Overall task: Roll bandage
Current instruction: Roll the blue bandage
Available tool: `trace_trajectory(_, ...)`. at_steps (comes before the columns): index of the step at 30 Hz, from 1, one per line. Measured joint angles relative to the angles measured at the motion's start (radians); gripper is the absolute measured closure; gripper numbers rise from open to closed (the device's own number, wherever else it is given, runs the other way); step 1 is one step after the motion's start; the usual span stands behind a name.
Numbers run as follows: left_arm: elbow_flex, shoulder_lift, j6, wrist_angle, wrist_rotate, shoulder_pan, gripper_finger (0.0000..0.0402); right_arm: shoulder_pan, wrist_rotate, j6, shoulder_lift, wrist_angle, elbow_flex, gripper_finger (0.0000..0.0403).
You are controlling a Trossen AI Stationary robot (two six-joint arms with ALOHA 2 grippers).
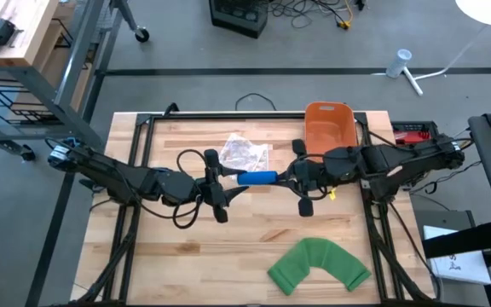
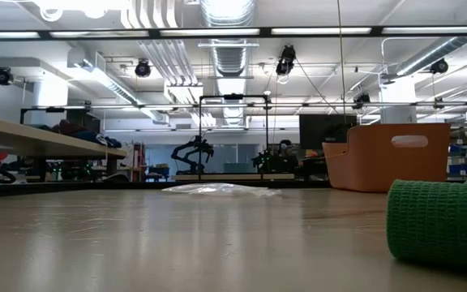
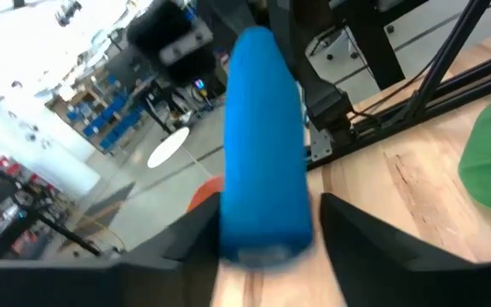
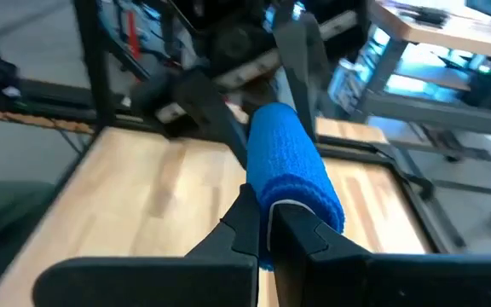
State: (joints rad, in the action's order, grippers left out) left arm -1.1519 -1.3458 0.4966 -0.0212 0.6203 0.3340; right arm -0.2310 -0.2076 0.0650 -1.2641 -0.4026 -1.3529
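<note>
Fingers [image 4: 267, 226] of the right arm pinch a blue bandage roll [image 4: 292, 162] (held midair).

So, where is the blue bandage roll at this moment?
In the high view the blue bandage roll is near the table's middle, held above it between the left hand and the right hand, just in front of the clear plastic wrapper.
</note>
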Motion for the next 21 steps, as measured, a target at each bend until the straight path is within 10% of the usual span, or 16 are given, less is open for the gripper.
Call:
trace_trajectory(10, 0.103, 0.025, -0.351, 0.186, -0.001, -0.096, 0.0084, 0.049, -0.126, -0.074, 0.002, -0.224, 0.016, 0.0400)
trace_trajectory(21, 0.507, 0.023, -0.581, -0.189, -0.293, -0.390, 0.0108, 0.081, -0.186, -0.357, 0.000, -0.192, 0.342, 0.0400)
